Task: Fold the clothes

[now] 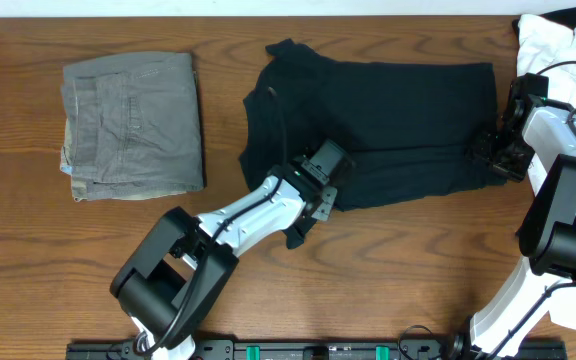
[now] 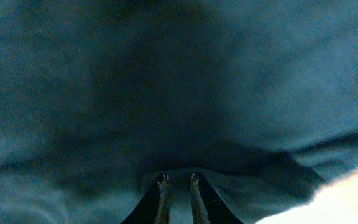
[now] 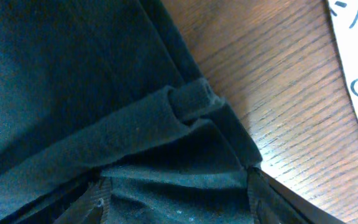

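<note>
The shirt (image 1: 388, 110) lies spread across the middle of the counter (image 1: 388, 270), collar end toward the folded trousers (image 1: 133, 125) on the left. Its other end stops just short of the white garment (image 1: 553, 45) in the far right corner. It looks flattened into a rough band, so I'd say a fold is being set up rather than finished.

The left gripper (image 1: 318, 180) is down on the near edge of the shirt. In its own camera the gripper (image 2: 179, 183) is narrow, fingers nearly together, with cloth lying below the tips, so it seems to have no pinch of fabric yet. The right gripper (image 1: 490, 150) sits at the shirt's right end, near the front corner. From its wrist it (image 3: 179, 193) stands wide, one finger on each side of the shirt (image 3: 73, 93), where a rolled bit of edge sticks up beside bare counter (image 3: 278, 74). It holds nothing as far as I can see.

To my eye the next move calls for both grippers to close on the edge, taking every layer and not just the curl. Then both arms would need to lift together and carry the near side over evenly. If one goes ahead of the other, the thin cloth will likely drag and bunch.
</note>
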Controlling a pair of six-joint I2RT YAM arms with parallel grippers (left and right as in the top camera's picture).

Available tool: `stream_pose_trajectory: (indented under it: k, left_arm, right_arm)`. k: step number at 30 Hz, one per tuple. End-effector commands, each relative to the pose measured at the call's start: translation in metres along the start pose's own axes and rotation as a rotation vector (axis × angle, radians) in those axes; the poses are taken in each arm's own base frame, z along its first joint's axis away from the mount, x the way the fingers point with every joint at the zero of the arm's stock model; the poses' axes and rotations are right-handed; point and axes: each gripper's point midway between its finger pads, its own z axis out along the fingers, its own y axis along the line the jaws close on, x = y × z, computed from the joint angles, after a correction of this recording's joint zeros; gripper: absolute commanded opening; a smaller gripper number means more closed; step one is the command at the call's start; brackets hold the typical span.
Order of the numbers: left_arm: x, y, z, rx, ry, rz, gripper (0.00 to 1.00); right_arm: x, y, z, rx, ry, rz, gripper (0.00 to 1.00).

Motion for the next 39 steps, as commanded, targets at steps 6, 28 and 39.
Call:
stream_pose_trajectory:
  k: [6,28,39]
  left_arm:
    - [-0.022,0.026,0.001,-0.023,-0.061,-0.084,0.15]
    - [0.011,-0.01,0.007,0.186,0.108,-0.099,0.14]
    - [0.031,-0.018,-0.034,0.267,0.196,-0.104,0.14]
  right_arm:
    - [0.022,0.0,0.032,0.016,0.093,-0.016,0.7]
    - [0.023,0.0,0.032,0.016,0.093,-0.016,0.7]
    - [0.022,0.0,0.032,0.016,0.093,-0.016,0.7]
